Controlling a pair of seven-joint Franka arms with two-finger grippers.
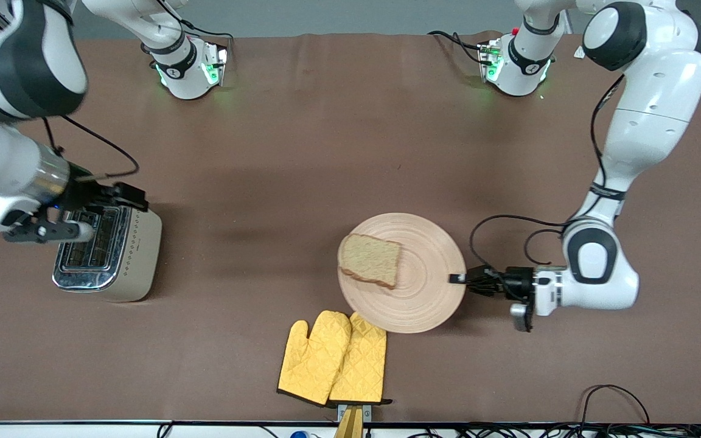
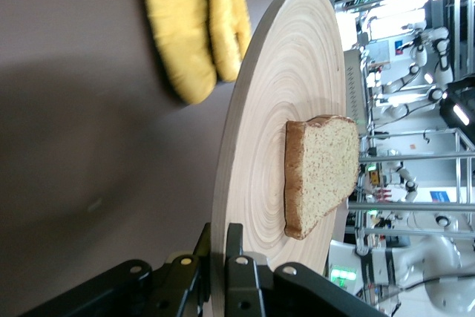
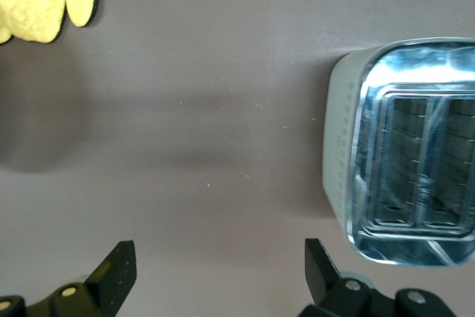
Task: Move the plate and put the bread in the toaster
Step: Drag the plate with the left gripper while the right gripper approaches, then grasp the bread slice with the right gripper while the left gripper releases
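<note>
Left tool (image 1: 459,279) clamped on plate (image 1: 423,298) rim, bread (image 1: 372,260) on plate, right tool (image 3: 215,272) spread wide over toaster (image 1: 120,254)

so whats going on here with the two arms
The left gripper has its fingers closed on the rim of the plate, at the edge toward the left arm's end of the table. The bread lies on the plate, and the plate's near edge overlaps a pair of yellow oven mitts. The right gripper hangs open over the toaster at the right arm's end, holding nothing. Both toaster slots look empty.
</note>
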